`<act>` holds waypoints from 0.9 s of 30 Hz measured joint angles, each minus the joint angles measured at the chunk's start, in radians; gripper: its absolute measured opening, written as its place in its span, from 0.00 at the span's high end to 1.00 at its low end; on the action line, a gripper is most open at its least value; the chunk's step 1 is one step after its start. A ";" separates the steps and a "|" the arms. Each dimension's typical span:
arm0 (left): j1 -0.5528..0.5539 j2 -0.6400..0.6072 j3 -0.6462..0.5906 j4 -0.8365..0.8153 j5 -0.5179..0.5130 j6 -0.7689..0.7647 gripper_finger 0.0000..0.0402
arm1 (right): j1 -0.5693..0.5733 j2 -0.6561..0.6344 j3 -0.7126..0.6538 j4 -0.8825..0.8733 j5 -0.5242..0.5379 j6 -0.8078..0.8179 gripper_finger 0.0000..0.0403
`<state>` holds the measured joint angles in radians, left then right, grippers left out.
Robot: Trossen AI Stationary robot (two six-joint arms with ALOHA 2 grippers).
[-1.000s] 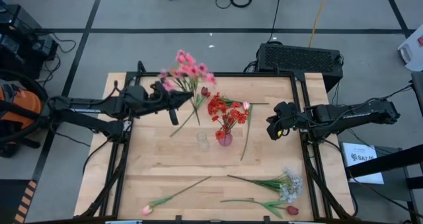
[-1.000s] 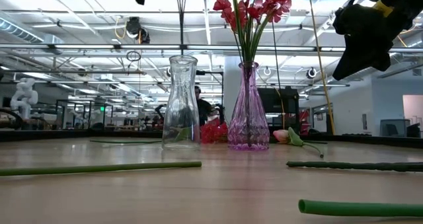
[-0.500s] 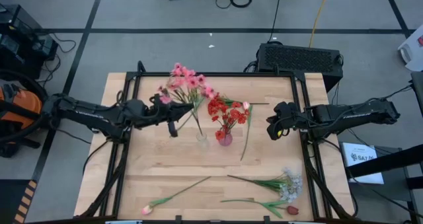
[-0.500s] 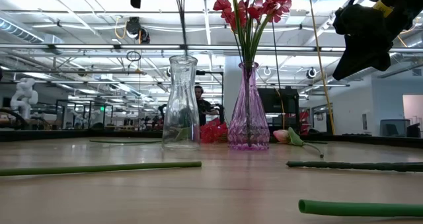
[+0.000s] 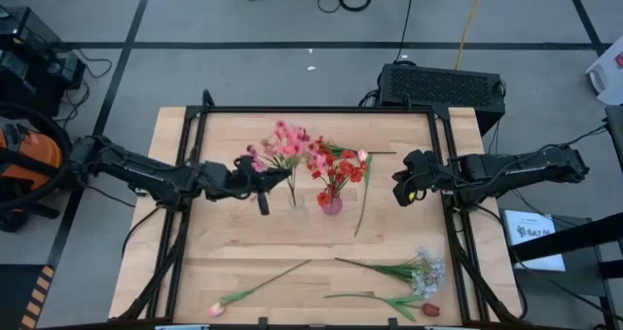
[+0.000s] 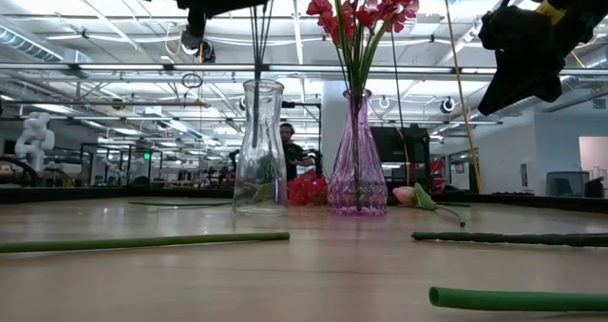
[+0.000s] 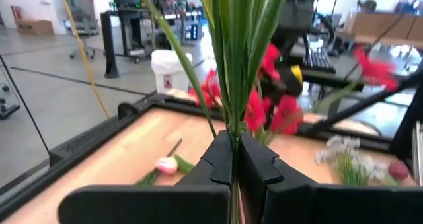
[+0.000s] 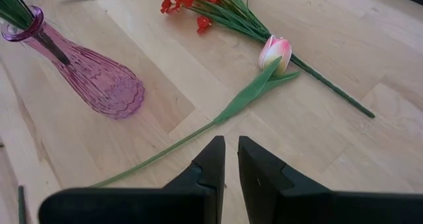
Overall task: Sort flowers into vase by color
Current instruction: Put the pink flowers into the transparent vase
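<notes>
Pink flowers [image 5: 288, 140], clamped in the left end effector [image 5: 261, 179], have been carried from the bench's far edge into the clear vase [image 6: 260, 147], so release seems next; the right end effector [image 5: 402, 192] waits nearly closed, empty.

even, bright overhead light falls on the wooden table [image 5: 243, 252], and shadows under the stems are faint and soft. in the low view the ceiling light strips [image 6: 114, 37] glare white, leaving the right gripper [image 6: 525, 51] a dark silhouette, while the nearest green stem [image 6: 518, 299] is out of focus. in the left wrist view the red blooms [image 7: 277, 105] and room behind are blurred.
</notes>
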<state>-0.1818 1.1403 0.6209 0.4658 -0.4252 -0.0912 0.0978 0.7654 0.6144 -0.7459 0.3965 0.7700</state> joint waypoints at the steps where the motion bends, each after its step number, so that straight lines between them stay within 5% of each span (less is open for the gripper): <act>1: -0.004 0.015 0.000 0.000 0.000 -0.003 0.98 | 0.000 0.000 0.000 0.000 0.000 0.000 0.91; 10: -0.032 0.106 0.000 -0.003 0.000 -0.007 0.84 | 0.000 0.000 0.000 0.000 0.000 0.004 0.91; 27: -0.050 0.113 0.002 -0.009 0.000 -0.056 0.82 | 0.000 0.000 0.000 0.001 -0.001 0.022 0.91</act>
<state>-0.2314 1.2537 0.6224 0.4570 -0.4248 -0.1474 0.0978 0.7654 0.6144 -0.7452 0.3958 0.7921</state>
